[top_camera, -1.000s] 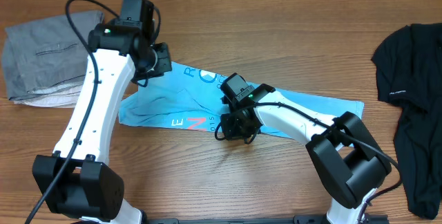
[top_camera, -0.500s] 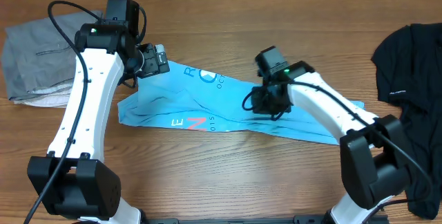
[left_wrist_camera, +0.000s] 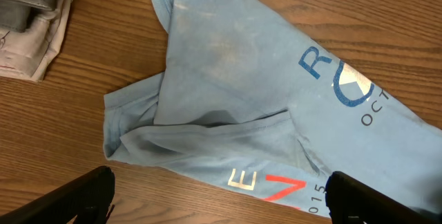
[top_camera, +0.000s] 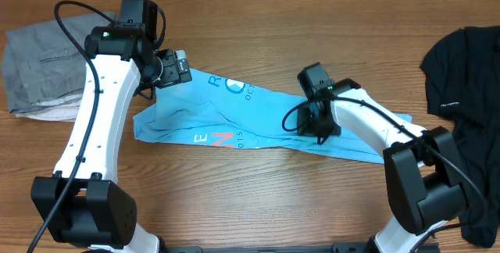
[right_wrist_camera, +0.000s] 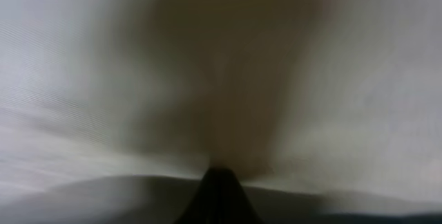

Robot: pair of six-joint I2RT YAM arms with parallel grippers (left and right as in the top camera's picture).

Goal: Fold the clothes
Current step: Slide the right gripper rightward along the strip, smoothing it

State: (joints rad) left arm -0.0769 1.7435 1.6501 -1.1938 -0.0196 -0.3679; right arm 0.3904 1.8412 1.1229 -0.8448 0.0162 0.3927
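Both claws had changed: the left claw (top_camera: 178, 67), shut a second before, stood spread over the T-shirt (top_camera: 195, 116) on the worktop (top_camera: 234, 206). The right claw (top_camera: 311, 124), pressed together, had slid rightward along it.

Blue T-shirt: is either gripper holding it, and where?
The right gripper is shut and only presses on the T-shirt near its middle; the left gripper is open, holding nothing.

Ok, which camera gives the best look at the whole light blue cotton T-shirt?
The overhead view: the light blue cotton T-shirt lies stretched out, both ends visible, though the right arm covers part of its right half. The left wrist view shows only its bunched left end with lettering; the right wrist view is a blur.
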